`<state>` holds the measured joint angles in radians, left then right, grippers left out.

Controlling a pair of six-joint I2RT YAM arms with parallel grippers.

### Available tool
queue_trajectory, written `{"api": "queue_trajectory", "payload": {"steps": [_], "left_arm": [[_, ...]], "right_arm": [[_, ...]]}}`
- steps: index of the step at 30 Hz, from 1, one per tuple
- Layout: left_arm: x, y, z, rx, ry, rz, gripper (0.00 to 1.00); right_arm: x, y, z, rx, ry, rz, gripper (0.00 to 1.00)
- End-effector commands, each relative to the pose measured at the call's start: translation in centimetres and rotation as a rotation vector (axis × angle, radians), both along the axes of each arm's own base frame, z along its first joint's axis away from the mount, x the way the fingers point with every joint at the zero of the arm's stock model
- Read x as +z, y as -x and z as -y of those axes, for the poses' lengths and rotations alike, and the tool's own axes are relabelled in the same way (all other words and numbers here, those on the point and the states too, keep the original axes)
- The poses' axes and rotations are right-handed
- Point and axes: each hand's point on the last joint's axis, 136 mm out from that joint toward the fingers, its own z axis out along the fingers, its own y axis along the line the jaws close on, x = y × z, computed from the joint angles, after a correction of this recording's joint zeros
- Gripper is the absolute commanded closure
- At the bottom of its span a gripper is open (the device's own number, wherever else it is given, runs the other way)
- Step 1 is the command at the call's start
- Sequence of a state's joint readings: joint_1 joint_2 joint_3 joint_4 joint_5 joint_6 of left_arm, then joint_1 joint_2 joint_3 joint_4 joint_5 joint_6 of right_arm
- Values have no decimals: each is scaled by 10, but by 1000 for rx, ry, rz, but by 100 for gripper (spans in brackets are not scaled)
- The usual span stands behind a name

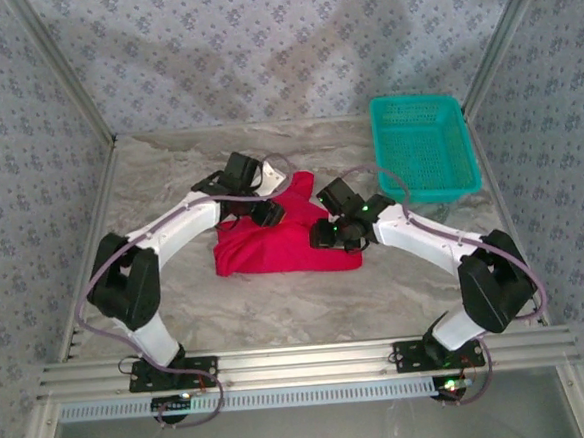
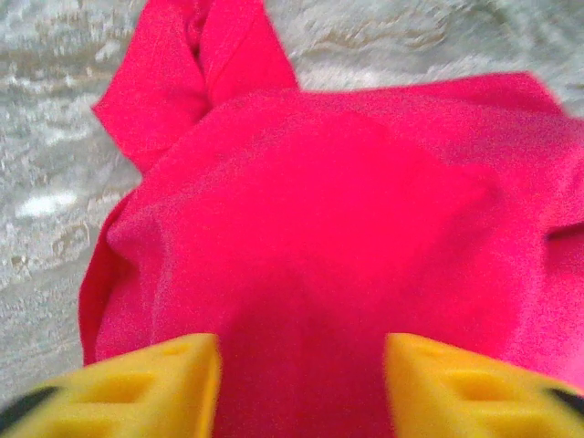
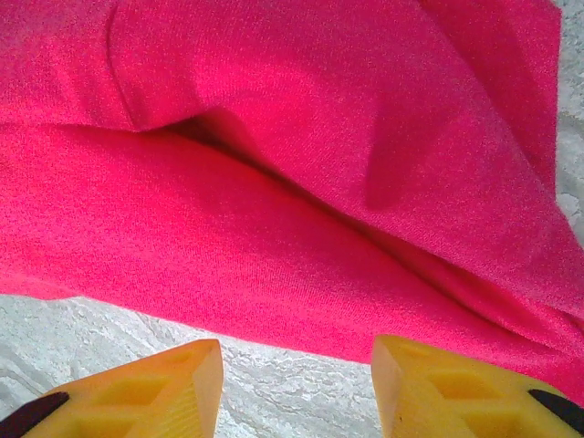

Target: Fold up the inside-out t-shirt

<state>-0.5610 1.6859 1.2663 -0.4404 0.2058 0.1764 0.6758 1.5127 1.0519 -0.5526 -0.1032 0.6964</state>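
Note:
The red t-shirt [image 1: 279, 248] lies bunched in a rough folded heap in the middle of the table, with a loose flap [image 1: 298, 186] reaching toward the back. My left gripper [image 1: 267, 214] hangs over its upper left part. In the left wrist view the yellow fingers [image 2: 155, 383] stand apart with red cloth [image 2: 328, 228] spread beneath and between them, nothing pinched. My right gripper [image 1: 325, 235] is at the shirt's right edge. Its fingers [image 3: 447, 388] are apart over bare table, just short of the shirt's hem [image 3: 274, 301].
A teal mesh basket [image 1: 422, 145] stands at the back right, apart from the shirt. Patterned walls enclose the marbled table [image 1: 159, 178] on three sides, and a metal rail [image 1: 302, 364] runs along the near edge by the arm bases.

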Motion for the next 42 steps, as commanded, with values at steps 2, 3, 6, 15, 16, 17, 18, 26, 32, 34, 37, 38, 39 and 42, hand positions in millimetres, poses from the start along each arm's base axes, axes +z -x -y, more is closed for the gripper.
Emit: {"api": "queue_trajectory", "payload": {"steps": [2, 3, 6, 15, 16, 17, 18, 26, 32, 34, 37, 38, 39, 42], "left_arm": [[35, 18, 23, -155, 102, 80, 37], [34, 21, 27, -181, 94, 80, 37], [23, 26, 38, -248, 40, 51, 35], [-11, 21, 55, -324, -111, 5, 32], [-13, 19, 57, -326, -116, 0, 31], [-15, 17, 59, -325, -120, -1, 31], [-17, 15, 59, -322, -125, -4, 31], [-26, 3, 63, -294, -153, -53, 63], [-22, 2, 63, -287, -152, -67, 89], [-21, 2, 61, -282, -156, -76, 100], [-13, 0, 57, -252, -143, -94, 100], [-6, -3, 54, -223, -123, -98, 100], [3, -8, 52, -183, -101, -98, 100], [48, -29, 37, -22, 5, -77, 100]], "right_arm": [[-11, 1, 19, -83, -1, -28, 57], [-15, 2, 22, -94, -11, -32, 59], [-25, 8, 23, -108, -32, -56, 66], [-47, 22, 22, -109, -23, -102, 71], [-47, 23, 22, -108, -22, -102, 71], [-48, 23, 22, -105, -21, -102, 71], [-48, 23, 23, -106, -19, -104, 71], [-47, 26, 19, -87, -18, -99, 77], [-51, 28, 13, -64, -8, -110, 78], [-52, 28, 12, -62, -8, -111, 78], [-46, 25, 3, -61, -50, -102, 73], [-41, 21, -5, -57, -92, -93, 64], [-35, 16, -14, -54, -138, -76, 55], [-20, -5, -46, -65, -279, -40, 27]]}}
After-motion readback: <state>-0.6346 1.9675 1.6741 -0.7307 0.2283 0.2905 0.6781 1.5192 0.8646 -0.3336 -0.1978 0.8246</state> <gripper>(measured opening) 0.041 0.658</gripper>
